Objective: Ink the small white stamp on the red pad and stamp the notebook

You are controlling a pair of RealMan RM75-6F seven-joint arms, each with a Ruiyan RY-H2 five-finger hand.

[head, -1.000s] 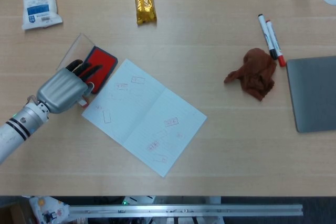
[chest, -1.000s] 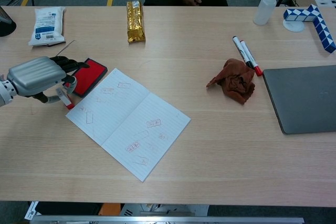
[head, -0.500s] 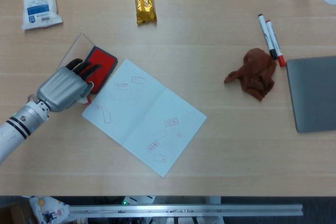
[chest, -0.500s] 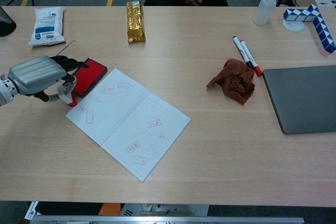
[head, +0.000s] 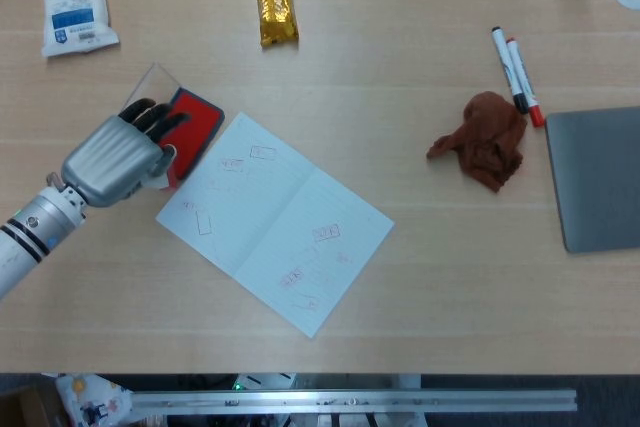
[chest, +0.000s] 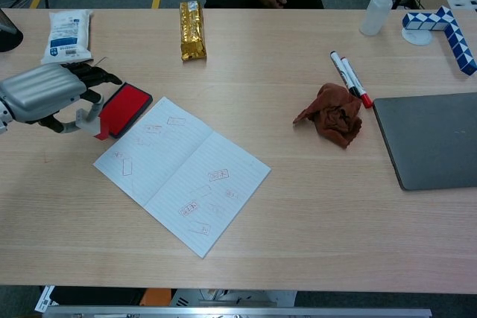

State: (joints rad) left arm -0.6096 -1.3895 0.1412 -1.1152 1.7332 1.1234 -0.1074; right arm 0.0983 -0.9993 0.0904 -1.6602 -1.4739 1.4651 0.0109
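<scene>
1. Head view: left hand (head: 118, 155), fingers curled, covers the near-left end of the red pad (head: 193, 127). The stamp is mostly hidden, but the chest view shows its hold. The notebook (head: 273, 220) lies open just right of the pad.
2. Chest view: left hand (chest: 46, 94) pinches the small white stamp (chest: 97, 125) at the pad's (chest: 125, 108) near corner. The notebook (chest: 182, 172) nearly touches the pad.

The small white stamp (chest: 93, 120), partly hidden, seems pinched in the left robot hand (chest: 46, 94) beside the red pad (chest: 124, 108). The open notebook (chest: 182, 171) lies flat and skewed, bearing several red imprints.
</scene>
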